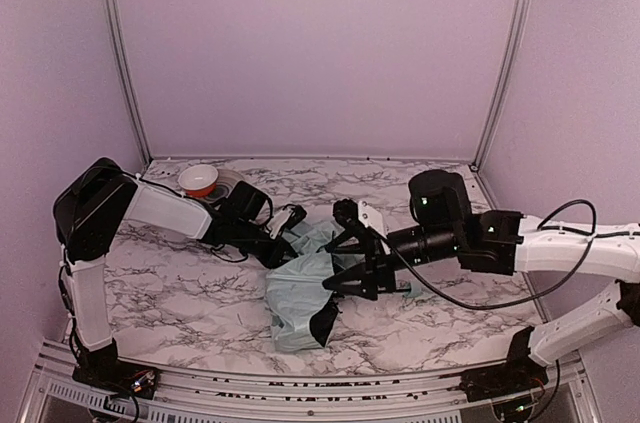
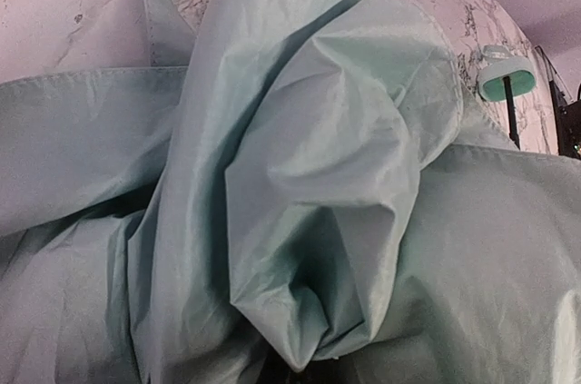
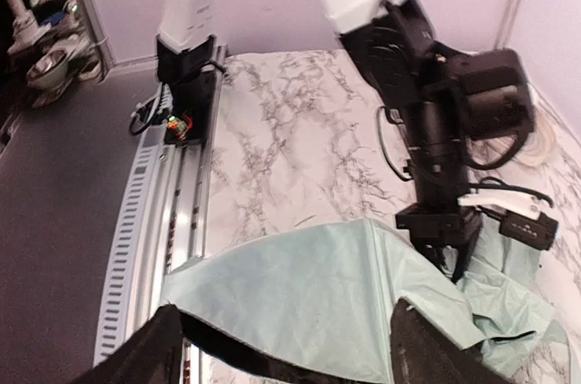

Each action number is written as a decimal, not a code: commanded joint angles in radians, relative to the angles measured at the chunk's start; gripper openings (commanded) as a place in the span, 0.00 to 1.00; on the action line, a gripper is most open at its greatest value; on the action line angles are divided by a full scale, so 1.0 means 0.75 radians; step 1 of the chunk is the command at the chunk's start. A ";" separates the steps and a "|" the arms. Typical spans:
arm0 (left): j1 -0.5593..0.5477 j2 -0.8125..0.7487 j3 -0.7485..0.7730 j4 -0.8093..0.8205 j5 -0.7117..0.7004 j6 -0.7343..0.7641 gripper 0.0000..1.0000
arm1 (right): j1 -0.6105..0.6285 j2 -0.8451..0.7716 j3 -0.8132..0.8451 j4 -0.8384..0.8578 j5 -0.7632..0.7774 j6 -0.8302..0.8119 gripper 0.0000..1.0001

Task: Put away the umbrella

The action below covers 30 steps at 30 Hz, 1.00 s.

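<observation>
1. Your umbrella (image 1: pixel 305 293) lay mid-bench (image 1: pixel 170 288), a crumpled heap of thin mint fabric, matte and full of creases. Its small pale handle (image 2: pixel 507 75), on a slim black shaft, showed past the folds.
2. Your right end effector (image 1: pixel 345 253) had its fingers spread wide over the cloth, gripping nothing.
3. Your left end effector (image 1: pixel 292 233) was nosed into the folds, and it was closed.
4. My take: you needed to gather that floppy cloth toward the shaft, not pinch one loose layer.

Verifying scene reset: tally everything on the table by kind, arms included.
Umbrella: 1
Bowl: 1
White round item beside the bowl, kind unclear: 1
Robot arms: 2 (left arm, right arm)
Total: 5
</observation>
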 commanded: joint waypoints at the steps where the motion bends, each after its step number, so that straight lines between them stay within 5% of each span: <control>1: 0.001 0.054 0.006 -0.096 -0.039 0.026 0.00 | 0.190 -0.061 -0.091 0.133 0.174 -0.250 0.83; 3: 0.000 0.055 0.007 -0.095 -0.035 0.028 0.00 | 0.292 -0.028 -0.084 0.129 0.203 -0.268 0.99; 11: 0.000 0.044 -0.005 -0.103 -0.051 0.046 0.00 | 0.427 0.235 -0.042 0.241 0.377 -0.345 0.98; 14: 0.001 0.036 -0.018 -0.103 -0.046 0.048 0.00 | 0.426 0.297 0.018 0.208 0.426 -0.382 0.79; 16: 0.000 0.031 -0.030 -0.103 -0.040 0.059 0.00 | 0.426 0.334 0.073 0.156 0.508 -0.368 0.29; 18: 0.000 0.024 -0.036 -0.108 -0.044 0.069 0.00 | 0.425 0.344 0.119 0.108 0.562 -0.368 0.00; 25: -0.007 0.012 -0.034 -0.118 -0.048 0.120 0.00 | 0.135 0.300 0.121 0.314 0.429 -0.083 0.00; 30: -0.008 0.021 -0.038 -0.116 -0.059 0.139 0.00 | -0.072 0.502 0.145 0.423 0.285 0.070 0.00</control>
